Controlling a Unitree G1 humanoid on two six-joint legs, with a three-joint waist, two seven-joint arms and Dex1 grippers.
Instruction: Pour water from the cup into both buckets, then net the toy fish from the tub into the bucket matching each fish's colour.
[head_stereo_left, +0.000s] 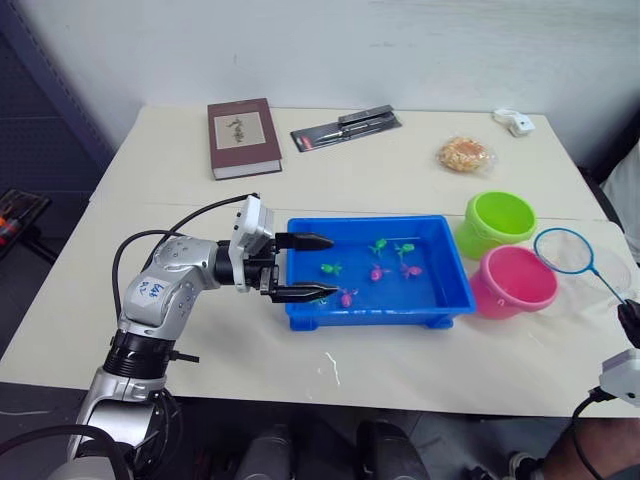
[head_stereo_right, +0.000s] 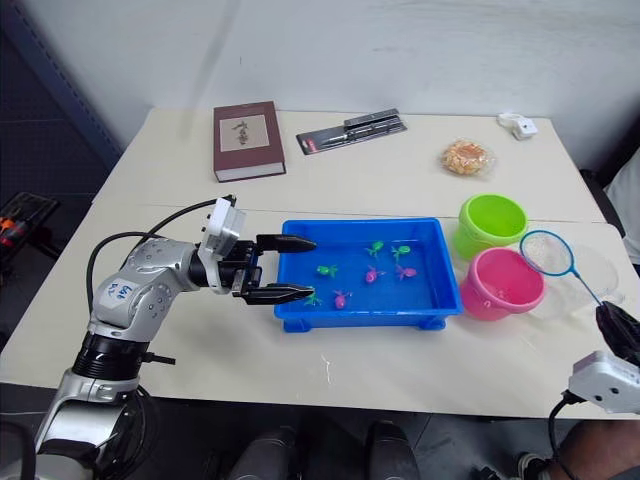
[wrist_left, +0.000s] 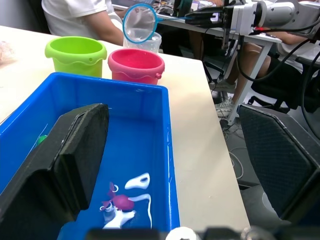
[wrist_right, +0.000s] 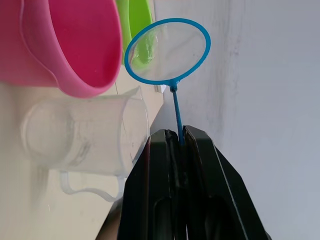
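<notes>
Here, all toy fish (head_stereo_left: 377, 271) remain in the tub (head_stereo_left: 440, 300). The right tool (wrist_right: 177, 145), clamped on the net (head_stereo_left: 566, 250), hovers beside the pink bucket (head_stereo_left: 513, 281); the left tool (head_stereo_left: 306, 267), open, straddles the tub's end wall.

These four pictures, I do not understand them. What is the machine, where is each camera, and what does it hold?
It is a humanoid robot with two arms, each ending in a two-fingered black gripper. Two pictures come from cameras in its head, looking down on a table. The other two come from cameras on its wrists.

On the table stands a blue tub with small green and pink toy fish in water. Beside it are a green bucket, a pink bucket and a clear cup. Farther back lie a book, a packaged tool and a wrapped snack.

The left gripper is open at the tub's end. The right gripper is shut on the net by its handle.
</notes>
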